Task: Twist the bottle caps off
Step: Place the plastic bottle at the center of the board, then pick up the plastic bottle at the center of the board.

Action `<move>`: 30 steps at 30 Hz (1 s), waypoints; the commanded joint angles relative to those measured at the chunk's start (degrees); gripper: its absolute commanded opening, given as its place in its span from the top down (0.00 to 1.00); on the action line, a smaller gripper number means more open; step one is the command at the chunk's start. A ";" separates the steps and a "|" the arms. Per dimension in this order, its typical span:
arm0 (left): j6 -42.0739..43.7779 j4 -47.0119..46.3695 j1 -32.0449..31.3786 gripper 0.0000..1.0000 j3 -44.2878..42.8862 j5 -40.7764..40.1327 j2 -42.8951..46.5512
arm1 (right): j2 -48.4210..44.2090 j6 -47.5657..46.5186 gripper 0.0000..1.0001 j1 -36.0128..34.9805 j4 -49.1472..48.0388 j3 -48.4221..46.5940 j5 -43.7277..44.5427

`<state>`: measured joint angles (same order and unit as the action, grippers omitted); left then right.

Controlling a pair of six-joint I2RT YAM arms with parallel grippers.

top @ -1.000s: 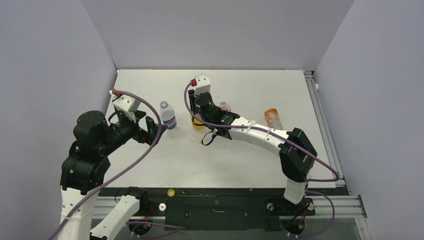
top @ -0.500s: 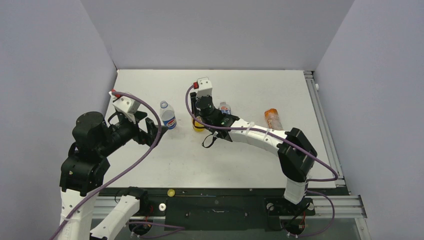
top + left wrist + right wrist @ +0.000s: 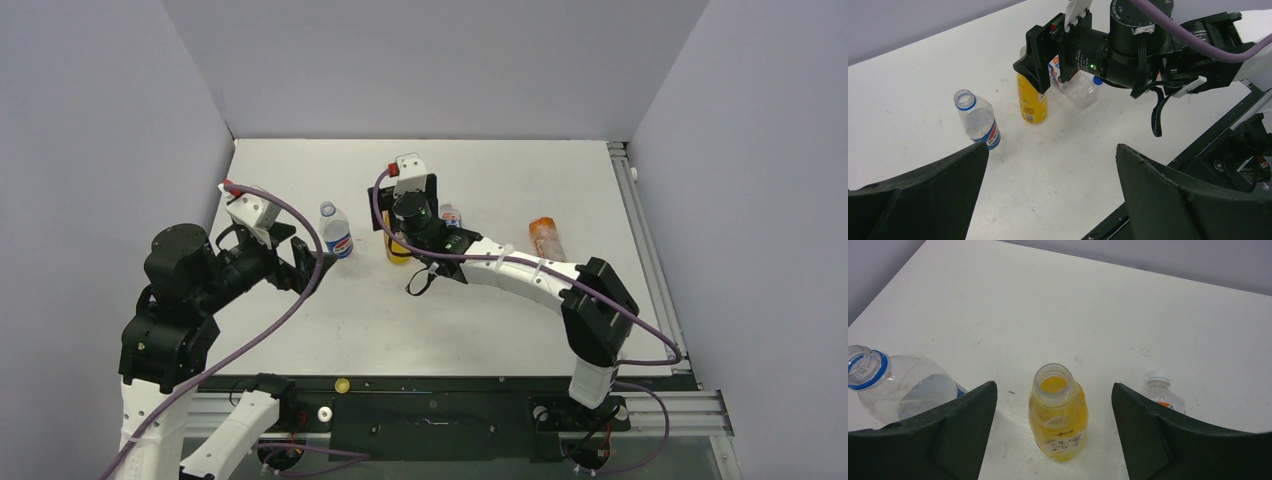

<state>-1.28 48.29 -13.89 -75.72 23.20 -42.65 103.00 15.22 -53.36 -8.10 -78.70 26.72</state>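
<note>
The yellow juice bottle [image 3: 1058, 415] stands upright with its neck uncapped, between the spread fingers of my open right gripper [image 3: 1053, 387], which touches nothing. In the top view that gripper [image 3: 398, 232] hangs over the bottle [image 3: 398, 248]. To its left the Pepsi bottle [image 3: 893, 390] [image 3: 336, 232] stands uncapped. The water bottle [image 3: 1163, 392] at the right carries no cap. The orange bottle [image 3: 545, 238] lies on its side. My left gripper [image 3: 1048, 200] [image 3: 308, 266] is open and empty, high above the table.
A loose yellow cap [image 3: 342, 385] and a white cap [image 3: 324, 413] lie on the black front rail between the arm bases. Grey walls close in the white table [image 3: 480, 330] on the left, back and right.
The right gripper's jaws have gone from shut to wide open above the yellow bottle. The left arm has barely moved.
</note>
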 commanded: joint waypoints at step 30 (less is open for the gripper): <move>1.00 2.17 0.09 0.03 -4.70 2.26 -2.29 | 16.40 10.19 0.15 19.93 44.17 -31.14 -13.91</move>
<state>-0.84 50.04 -13.89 -77.84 24.45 -44.45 113.25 24.75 -33.74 24.53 -104.79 19.00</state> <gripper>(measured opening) 0.968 0.845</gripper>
